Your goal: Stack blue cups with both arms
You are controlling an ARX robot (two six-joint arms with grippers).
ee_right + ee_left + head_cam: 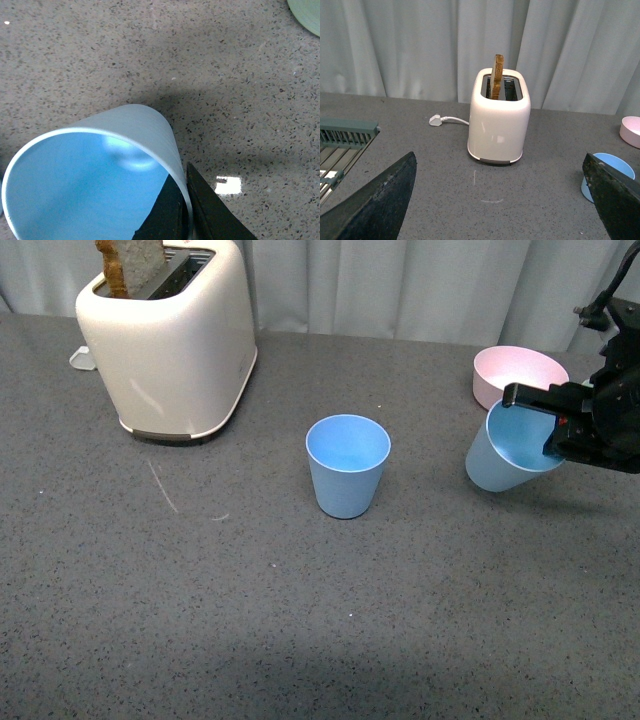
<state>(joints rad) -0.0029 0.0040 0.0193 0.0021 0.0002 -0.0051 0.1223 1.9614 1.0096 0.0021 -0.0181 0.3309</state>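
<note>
The left gripper stands wide open, its two dark, rough-grained fingers angling apart at the lower corners of its wrist view, nothing between them. Straight ahead of it stands the toaster, glossy cream plastic with rounded corners and a brown slice of toast upright in one slot; a white plug lies just to the left of the toaster, and a green dish rack sits well off to the gripper's left. The free blue cup stands upright on the grey speckled table, a smooth matte tapered tumbler, mouth up; it lies ahead of the left gripper's right finger and well apart from the right gripper, to that gripper's left. The right arm reaches in low from the right edge, pointing steeply down, with wiring showing above it. Its black fingers are closed on the held blue cup, pinching the thin wall at the rim, one finger inside and one outside. This cup is tilted, its mouth towards the arm and its base pointing down and left; whether the base touches the table is unclear. A glossy pink bowl sits just behind the gripper, and the edge of a pale green bowl shows beyond it in the right wrist view.
</note>
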